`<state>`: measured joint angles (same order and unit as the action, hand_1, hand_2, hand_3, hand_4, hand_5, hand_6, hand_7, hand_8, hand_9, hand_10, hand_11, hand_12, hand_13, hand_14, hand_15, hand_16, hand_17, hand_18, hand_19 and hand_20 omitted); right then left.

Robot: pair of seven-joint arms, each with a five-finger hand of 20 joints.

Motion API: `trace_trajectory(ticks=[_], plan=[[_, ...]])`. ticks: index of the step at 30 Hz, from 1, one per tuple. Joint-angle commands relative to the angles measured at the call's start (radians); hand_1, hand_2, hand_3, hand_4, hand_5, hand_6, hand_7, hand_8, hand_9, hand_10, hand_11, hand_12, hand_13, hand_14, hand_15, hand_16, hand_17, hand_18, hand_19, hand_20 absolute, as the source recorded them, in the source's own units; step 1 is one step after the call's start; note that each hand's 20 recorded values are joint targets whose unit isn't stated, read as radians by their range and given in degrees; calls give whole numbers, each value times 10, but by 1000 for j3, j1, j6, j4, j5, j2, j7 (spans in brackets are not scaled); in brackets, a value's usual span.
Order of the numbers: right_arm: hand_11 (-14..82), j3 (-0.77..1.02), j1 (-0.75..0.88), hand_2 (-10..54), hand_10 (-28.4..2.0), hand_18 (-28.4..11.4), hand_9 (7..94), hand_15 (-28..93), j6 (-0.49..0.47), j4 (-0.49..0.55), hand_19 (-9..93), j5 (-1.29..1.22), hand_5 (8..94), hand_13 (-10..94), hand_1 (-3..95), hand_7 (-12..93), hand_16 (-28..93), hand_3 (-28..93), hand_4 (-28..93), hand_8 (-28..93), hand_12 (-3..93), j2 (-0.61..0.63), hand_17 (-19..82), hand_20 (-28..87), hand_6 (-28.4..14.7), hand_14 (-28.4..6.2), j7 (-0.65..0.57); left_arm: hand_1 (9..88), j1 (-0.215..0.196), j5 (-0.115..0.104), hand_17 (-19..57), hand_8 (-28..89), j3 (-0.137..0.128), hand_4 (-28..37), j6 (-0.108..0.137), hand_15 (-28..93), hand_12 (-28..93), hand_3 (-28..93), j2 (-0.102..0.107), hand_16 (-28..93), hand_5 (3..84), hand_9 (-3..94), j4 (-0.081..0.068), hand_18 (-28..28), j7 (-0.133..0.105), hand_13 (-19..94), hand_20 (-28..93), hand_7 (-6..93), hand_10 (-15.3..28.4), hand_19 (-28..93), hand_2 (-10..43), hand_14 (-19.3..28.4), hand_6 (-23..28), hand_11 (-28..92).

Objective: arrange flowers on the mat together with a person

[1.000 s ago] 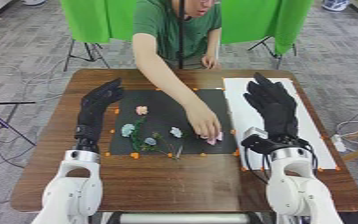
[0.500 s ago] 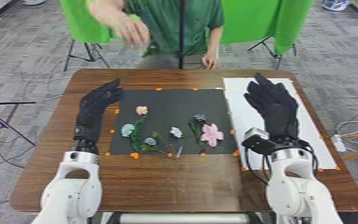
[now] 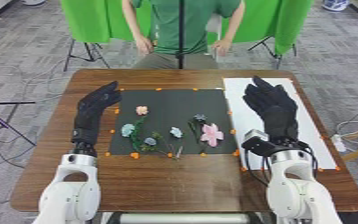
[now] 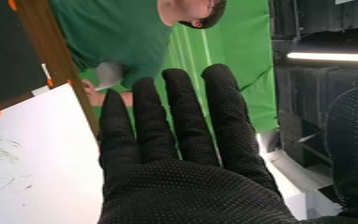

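Flowers point(image 3: 127, 130) lie on the black mat point(image 3: 167, 105) on the brown counter point(image 3: 184, 185), with pale blue and pale pink blooms toward its left side and a large pink flower point(image 3: 211, 133) toward its right, near a small blue-grey flower point(image 3: 200, 118). The left robot hand point(image 3: 93, 107) is loosely open beside the mat, while the right robot hand point(image 3: 271, 102) is open over the white sheet point(image 3: 236, 90), fingers straight and slightly parted
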<state>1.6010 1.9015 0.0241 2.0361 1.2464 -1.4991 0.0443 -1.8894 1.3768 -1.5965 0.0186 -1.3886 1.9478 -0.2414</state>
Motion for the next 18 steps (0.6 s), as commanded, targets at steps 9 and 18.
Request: trace_trajectory(ticks=[9,18], plan=[[55,2,0,66,-156,-157,455,98,-17,-2,59,-2,482,324,99,66,153,703,-143,-64,140,1,174,247,-34,-147,8,256,-4,1,53,-63,-4,-212,2,196,136,658,-11,13,455,449,-5,136,8,378,181,115,137,135,25,186,55,169],[55,6,8,65,-155,-157,457,99,-20,0,57,-1,487,326,98,68,154,704,-143,-64,141,0,176,248,-33,-148,6,256,-3,2,53,-63,-5,-212,-3,196,136,658,-6,13,456,449,-5,136,16,377,181,115,138,135,25,186,55,169]])
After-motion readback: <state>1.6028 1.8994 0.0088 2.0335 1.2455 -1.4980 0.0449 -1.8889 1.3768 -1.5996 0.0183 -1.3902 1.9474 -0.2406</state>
